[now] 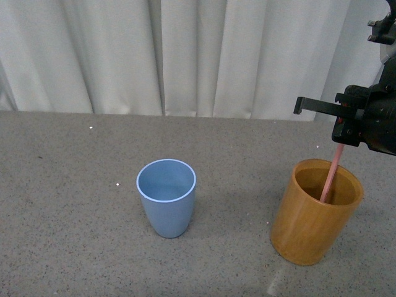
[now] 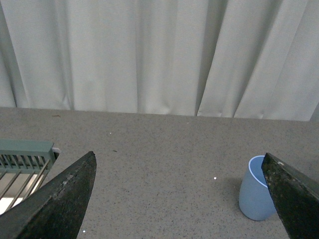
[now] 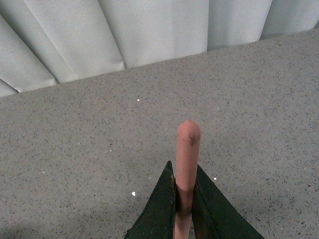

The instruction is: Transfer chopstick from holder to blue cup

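Observation:
The orange-brown holder [image 1: 315, 212] stands at the right of the grey table. The pink chopstick [image 1: 331, 176] leans inside it, its lower end below the rim. My right gripper [image 1: 344, 136] hangs just above the holder, shut on the chopstick's upper part; in the right wrist view the chopstick [image 3: 187, 154] sticks out between the dark fingers [image 3: 158, 209]. The light-blue cup [image 1: 166, 197] stands upright and empty in the middle of the table, well left of the holder. In the left wrist view the blue cup [image 2: 253, 191] shows beside one finger of my left gripper [image 2: 179, 174], which is open and holds nothing.
A white curtain [image 1: 198, 55] closes off the far edge of the table. A pale green slatted rack [image 2: 22, 164] shows at the table's side in the left wrist view. Bare grey tabletop [image 1: 241, 185] lies between cup and holder.

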You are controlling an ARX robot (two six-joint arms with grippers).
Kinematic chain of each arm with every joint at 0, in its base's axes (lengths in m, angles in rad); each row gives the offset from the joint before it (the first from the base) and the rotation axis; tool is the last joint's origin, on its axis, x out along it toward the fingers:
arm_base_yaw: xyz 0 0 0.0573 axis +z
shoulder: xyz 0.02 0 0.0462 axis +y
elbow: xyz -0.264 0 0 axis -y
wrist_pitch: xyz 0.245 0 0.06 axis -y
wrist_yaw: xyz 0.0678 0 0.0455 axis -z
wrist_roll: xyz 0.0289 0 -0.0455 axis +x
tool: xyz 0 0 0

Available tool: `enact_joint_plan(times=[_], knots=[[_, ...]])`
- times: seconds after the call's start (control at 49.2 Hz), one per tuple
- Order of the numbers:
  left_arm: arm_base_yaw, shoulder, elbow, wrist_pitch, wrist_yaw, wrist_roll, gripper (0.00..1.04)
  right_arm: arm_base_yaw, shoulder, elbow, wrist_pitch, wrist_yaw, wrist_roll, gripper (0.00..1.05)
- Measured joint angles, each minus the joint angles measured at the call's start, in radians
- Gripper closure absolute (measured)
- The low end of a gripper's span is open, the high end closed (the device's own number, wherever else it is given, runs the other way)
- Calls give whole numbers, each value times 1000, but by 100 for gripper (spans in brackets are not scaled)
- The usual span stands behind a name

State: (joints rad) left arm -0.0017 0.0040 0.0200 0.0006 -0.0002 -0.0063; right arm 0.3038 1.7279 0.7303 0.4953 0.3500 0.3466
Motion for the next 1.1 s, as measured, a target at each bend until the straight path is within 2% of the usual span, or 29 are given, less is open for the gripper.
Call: enact_joint_plan(times=[0.447, 1.097], knots=[[0, 0, 0, 0, 0, 0, 7, 13, -61, 0, -21, 0, 1, 100], [0, 0, 0, 0, 0, 0, 7, 35, -482, -29, -114, 68, -62, 100]])
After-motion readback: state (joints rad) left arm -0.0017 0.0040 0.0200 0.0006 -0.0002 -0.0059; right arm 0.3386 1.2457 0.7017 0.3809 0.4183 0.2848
